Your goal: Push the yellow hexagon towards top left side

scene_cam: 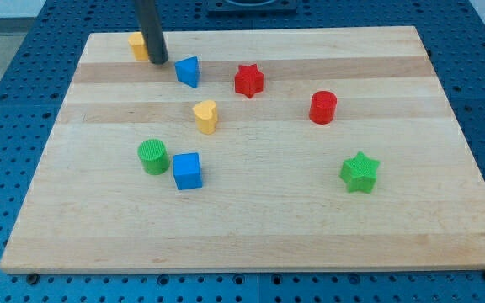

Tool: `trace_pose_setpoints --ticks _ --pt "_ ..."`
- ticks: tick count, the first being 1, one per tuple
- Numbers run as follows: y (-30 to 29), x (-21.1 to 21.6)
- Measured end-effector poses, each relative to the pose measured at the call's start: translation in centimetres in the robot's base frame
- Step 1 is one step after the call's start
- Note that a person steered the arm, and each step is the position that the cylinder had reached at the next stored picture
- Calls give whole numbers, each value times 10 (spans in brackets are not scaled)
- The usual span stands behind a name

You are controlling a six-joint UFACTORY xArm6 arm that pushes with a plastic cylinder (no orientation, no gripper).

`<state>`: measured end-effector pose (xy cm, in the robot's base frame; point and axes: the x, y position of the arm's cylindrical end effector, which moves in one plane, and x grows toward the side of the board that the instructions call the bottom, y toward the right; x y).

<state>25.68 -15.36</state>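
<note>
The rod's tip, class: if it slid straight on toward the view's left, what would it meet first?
The yellow hexagon. My tip sits right beside it on the view's right, apparently touching, though the rod hides the contact. Beyond it lies only the board's top-left corner.

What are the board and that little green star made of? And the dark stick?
The board looks like pale wood: lengthwise planks with visible grain, smooth matte finish. The green star looks like plastic, perhaps 3D-printed, with fine ridges on top. The rod is dark and smooth, metal or plastic, I cannot tell; my tip sits beside the yellow hexagon.
</note>
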Motion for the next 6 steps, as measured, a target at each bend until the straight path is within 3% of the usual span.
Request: trace_pose_setpoints --ticks 1,4,6 --pt "3 -19" --pt "-42 -19" --pt "-28 13"
